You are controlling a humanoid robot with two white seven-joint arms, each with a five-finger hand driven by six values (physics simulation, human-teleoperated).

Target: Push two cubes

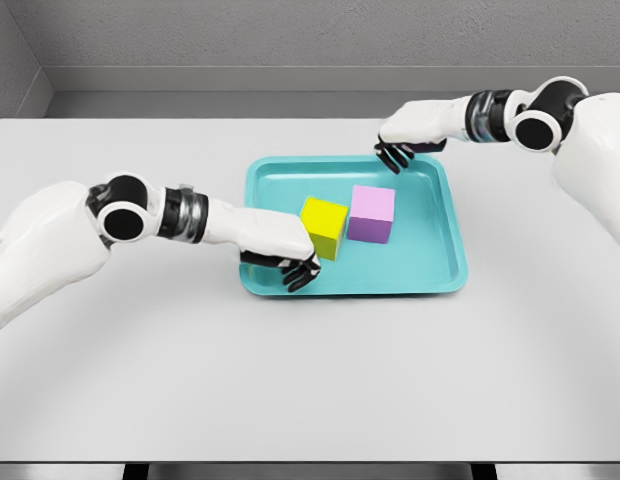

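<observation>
A yellow cube (325, 226) and a pink cube (372, 213) stand side by side inside a teal tray (445, 260) in the middle of the table. My left hand (293, 268) reaches over the tray's front left corner, its dark fingers curled down, right beside the yellow cube's left front face and holding nothing. My right hand (395, 155) hovers over the tray's back rim, fingers curled downward, a short way behind the pink cube and apart from it.
The tray lies on a white table (310, 380) with a grey wall behind it. Both white arms stretch in over the table from the sides.
</observation>
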